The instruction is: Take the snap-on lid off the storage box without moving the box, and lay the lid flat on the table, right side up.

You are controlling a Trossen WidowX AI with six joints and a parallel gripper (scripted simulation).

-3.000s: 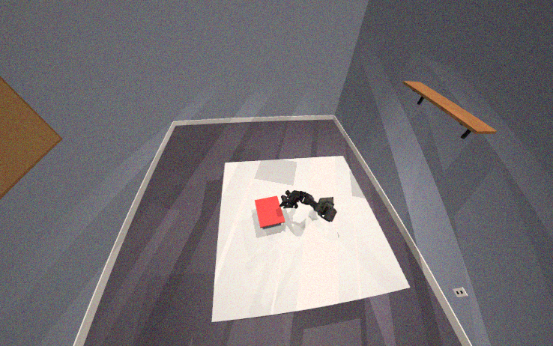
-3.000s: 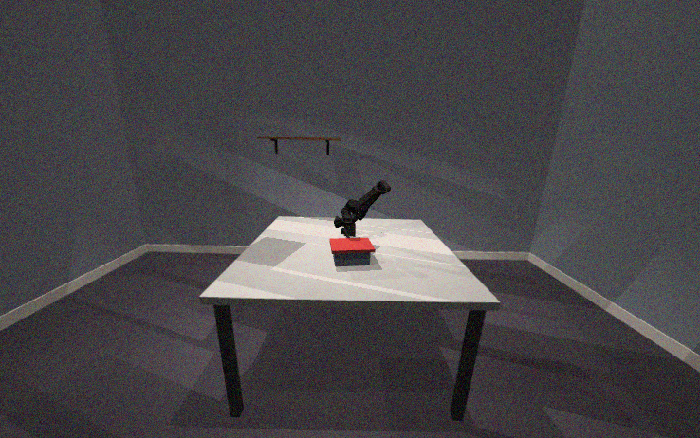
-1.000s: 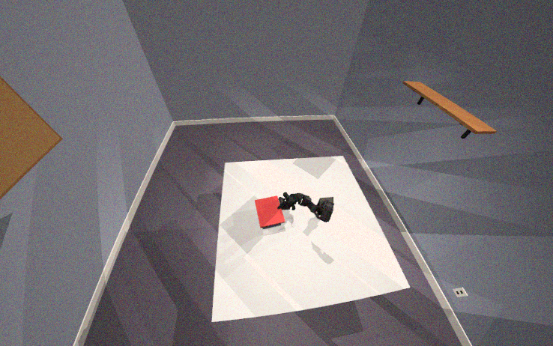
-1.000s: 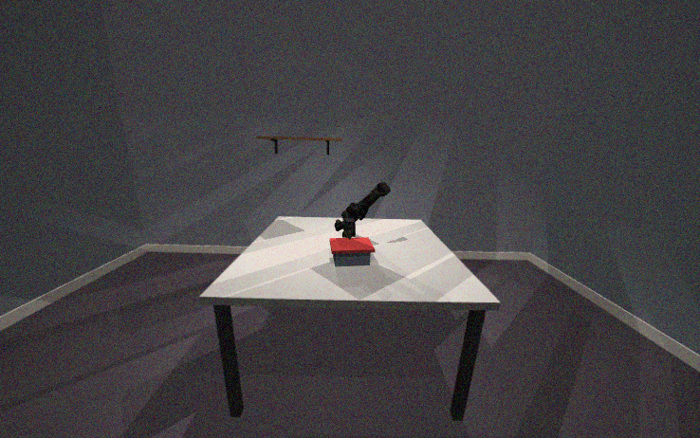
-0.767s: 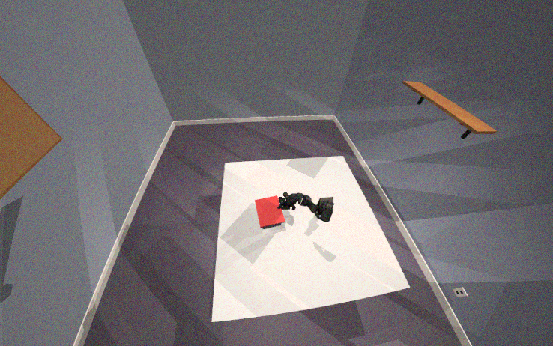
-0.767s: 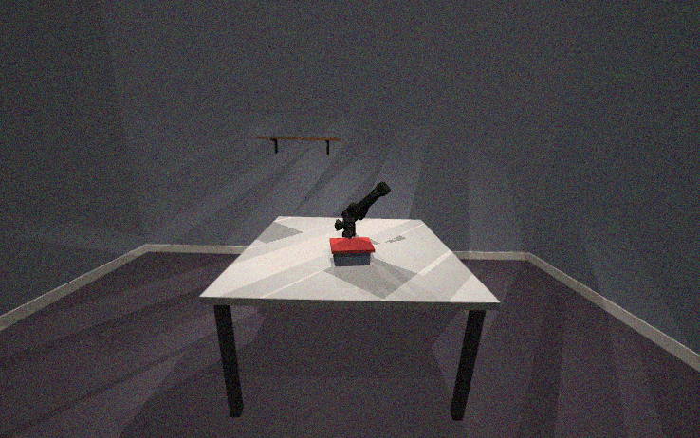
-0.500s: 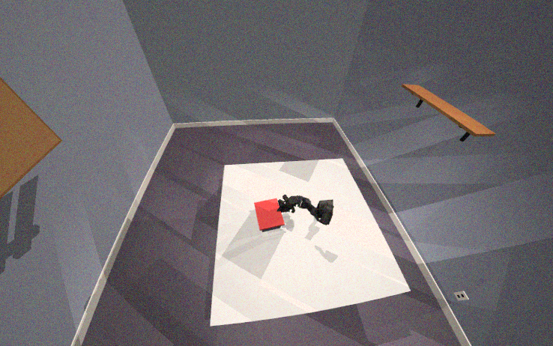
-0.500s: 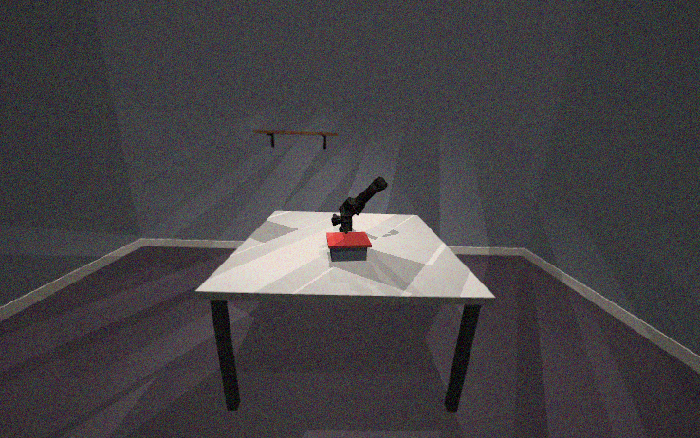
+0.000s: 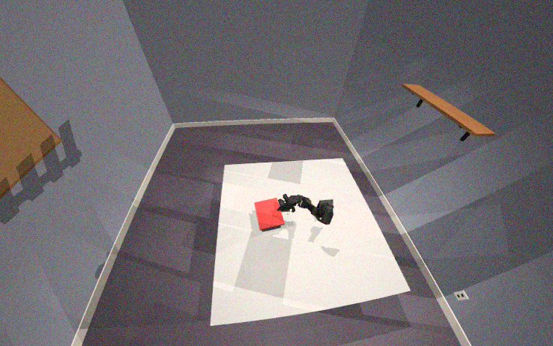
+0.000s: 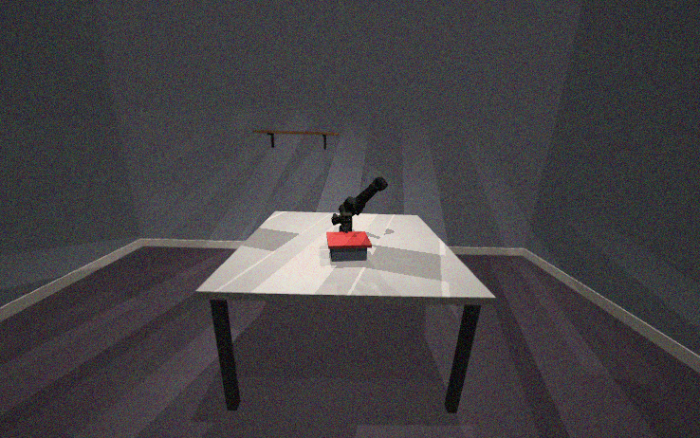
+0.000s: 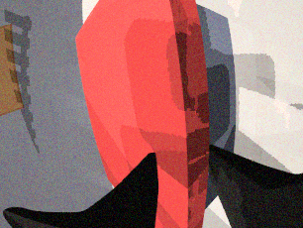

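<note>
The red rectangular snap-on lid [image 9: 268, 214] [image 10: 348, 239] [image 11: 134, 74] sits atop the dark blue-gray storage box [image 9: 271, 228] [image 10: 348, 254] [image 11: 222, 94] on the pale tabletop [image 9: 346, 269] [image 10: 248, 283], its near rim pinched in the black jaws [image 9: 280, 206] of the arm I operate from afar. One finger bears on the lid's upper face, the other reaches beneath its overhanging edge, at a corner region on the arm's side. The lid's longer sides run across my reach, its bulk extending beyond the jaws, so I judge that an upward peel from this edge comes next, with care not to drag the box. Bare tabletop on either side offers room to lay the lid flat.
</note>
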